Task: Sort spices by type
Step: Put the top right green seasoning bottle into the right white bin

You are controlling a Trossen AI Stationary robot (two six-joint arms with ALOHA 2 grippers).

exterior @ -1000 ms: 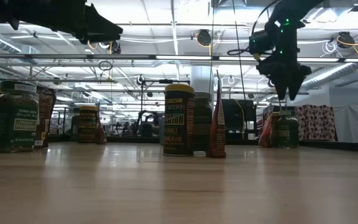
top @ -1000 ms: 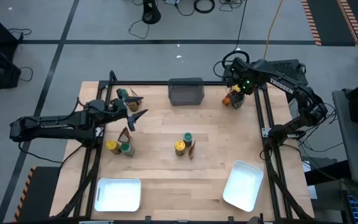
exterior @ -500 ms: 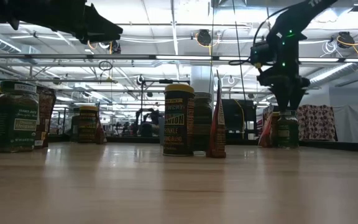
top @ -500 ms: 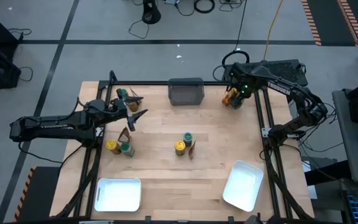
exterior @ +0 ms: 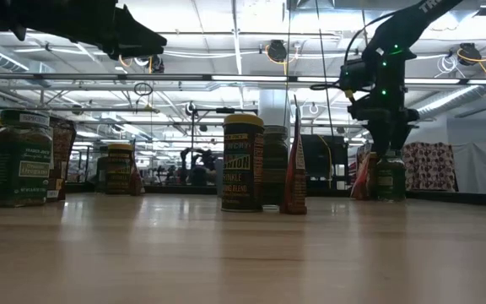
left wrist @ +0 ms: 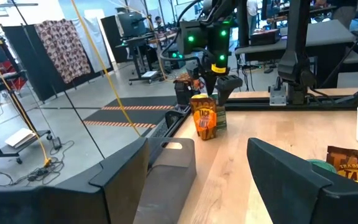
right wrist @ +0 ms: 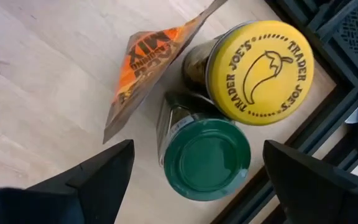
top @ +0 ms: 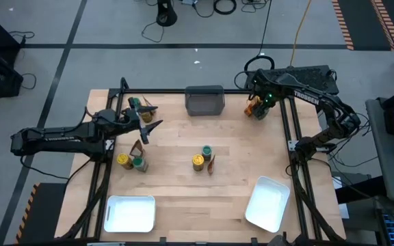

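1. The right gripper (top: 259,109) has dropped since a second ago, from well above the far-right cluster down to lid height, its fingers (right wrist: 92,177) spread wide either side of the green-lidded jar (right wrist: 207,158), gripping nothing.
2. Touching that jar are a yellow-lidded jar (right wrist: 260,62) and an orange packet (right wrist: 148,68), all at the table's far right corner.
3. The right arm reaches in from the right edge and bends steeply down over the cluster.
4. The left gripper (top: 150,123) has not moved: it hovers over the far left of the table (top: 176,184), jaws wide open, empty, just beside a far-left group of spices (top: 141,108).
5. More spices stand near left (top: 133,161) and at centre (top: 202,158).
6. Two white trays, near left (top: 130,213) and near right (top: 267,203), hold nothing; the grey bin (top: 204,100) sits at the far edge.
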